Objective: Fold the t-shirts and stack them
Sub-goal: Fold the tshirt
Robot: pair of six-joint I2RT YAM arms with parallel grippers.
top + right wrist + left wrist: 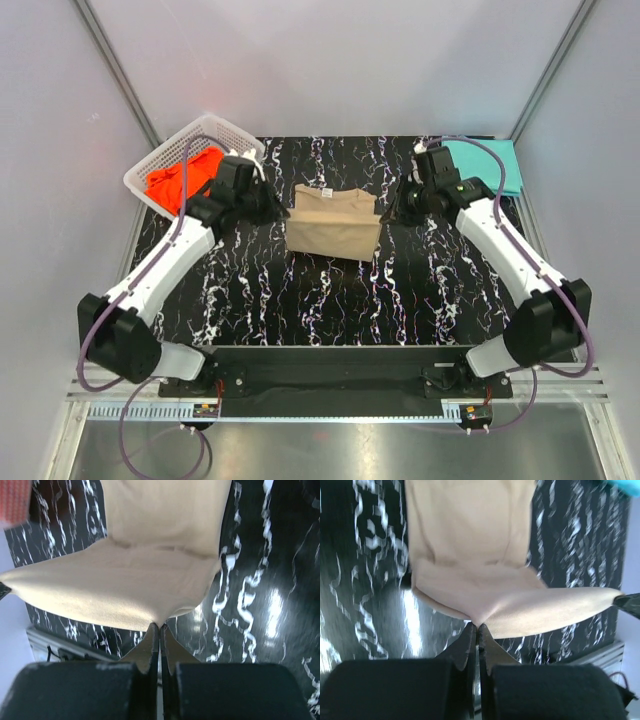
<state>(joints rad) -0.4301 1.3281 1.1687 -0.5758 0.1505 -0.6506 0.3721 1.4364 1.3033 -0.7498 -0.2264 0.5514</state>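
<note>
The tan t-shirt [333, 225], part-folded, lies at the centre of the tabletop [300, 300]. Soft, light and limp, it likely wants pinching at edges or corners. Left fingers [464, 649] at its 9 o'clock edge and right fingers [145, 649] at 3 o'clock are pressed together on the cloth. The teal t-shirt [490, 165] lies at 2 o'clock, the orange-red t-shirt [178, 183] at 10.

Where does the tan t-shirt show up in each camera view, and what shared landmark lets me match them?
Top external: the tan t-shirt sits just above the picture's centre.
Left wrist: it fills the upper middle, its near edge pinched in the left claw.
Right wrist: it fills the upper middle, its near edge pinched in the right claw.
Shared landmark: the black white-veined tabletop beneath it.
</note>
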